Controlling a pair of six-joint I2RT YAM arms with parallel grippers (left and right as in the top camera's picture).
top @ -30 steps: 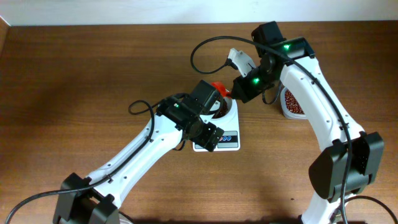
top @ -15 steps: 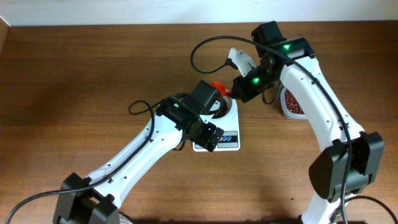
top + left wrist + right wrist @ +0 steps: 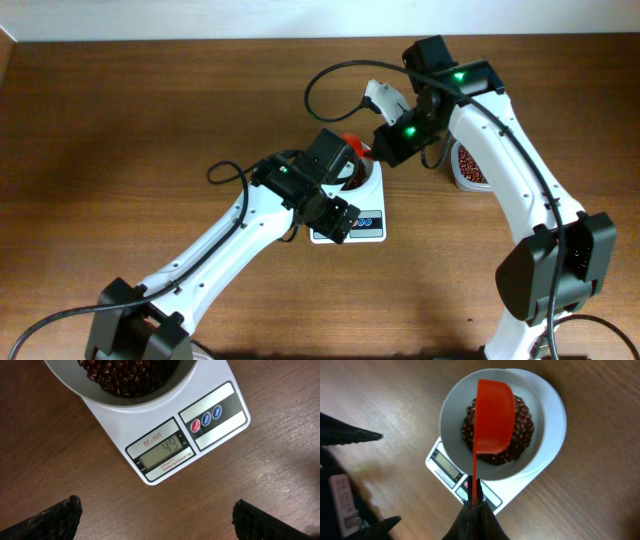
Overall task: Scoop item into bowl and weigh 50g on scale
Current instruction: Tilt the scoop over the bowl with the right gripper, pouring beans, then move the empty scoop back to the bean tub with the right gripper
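**Right pincer (image 3: 476,510) pinching scoop (image 3: 494,415) over bowl (image 3: 451,407); scale (image 3: 552,415) reads 49**

Right wrist view. The right pincer is pressed together on the end of the thin handle (image 3: 474,477) of the orange-red scoop. The handle runs straight out from the fingers. The scoop's cup hangs over the middle of the white bowl and hides the centre of the heap. Cannot tell whether the cup touches what lies under it. Beans (image 3: 522,435), dark reddish-brown, fill the bowl's bottom and show on both sides of the cup. The bowl sits on the white scale and covers most of its platform.

Left wrist view. The left pincer (image 3: 160,525) is spread wide and holds nothing. Its two dark fingertips sit at the lower corners, over wooden tabletop (image 3: 60,460) just in front of the scale. The display (image 3: 165,457) faces the camera and shows 49. Beside it are three round buttons (image 3: 206,419), one red and two blue. Beyond them is the bowl's rim, with beans inside.

Overhead. Both arms meet at the scale near the tabletop's middle. Farther out on the right side stands a clear tub (image 3: 470,165) with more beans, apart from the scale and partly behind the right arm.
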